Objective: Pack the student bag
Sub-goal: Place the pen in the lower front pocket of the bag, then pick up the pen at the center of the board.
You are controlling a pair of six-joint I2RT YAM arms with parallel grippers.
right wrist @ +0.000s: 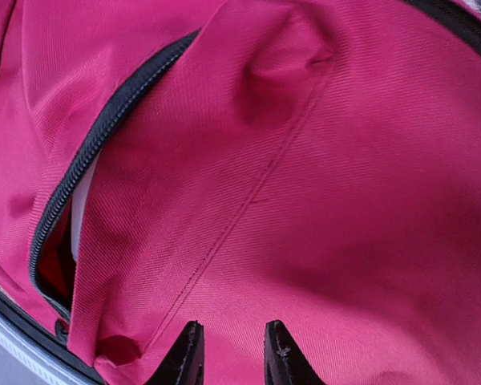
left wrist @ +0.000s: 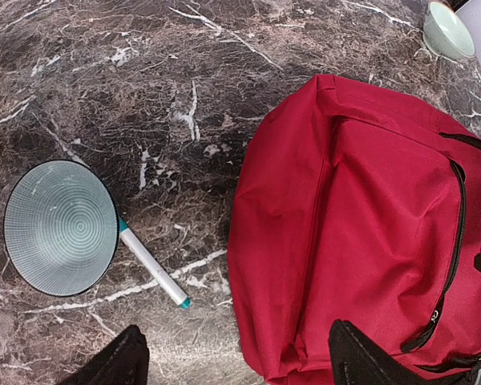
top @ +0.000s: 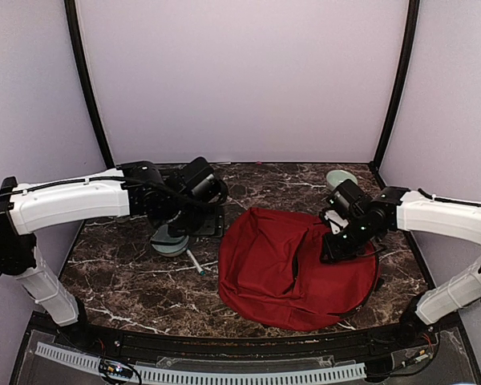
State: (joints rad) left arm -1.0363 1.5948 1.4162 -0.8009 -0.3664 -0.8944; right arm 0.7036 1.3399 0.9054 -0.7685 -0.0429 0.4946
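Student bag (top: 297, 269) lies flat on marble table (top: 128, 281), centre-right of the overhead view, dark red. Right gripper (right wrist: 232, 353) is down on its right side; fingers (right wrist: 188, 357) stand close together, a narrow strip of red fabric between them; cannot tell whether the cloth is pinched. Dark zipper (right wrist: 88, 160) is parted at the left of the right wrist view. Left gripper (left wrist: 236, 365) hangs above the table, fingers spread wide, holding nothing. Ribbed bowl (left wrist: 60, 228) and teal-tipped pen (left wrist: 152, 273) lie left of the bag; second bowl (left wrist: 447, 30) is at upper right.
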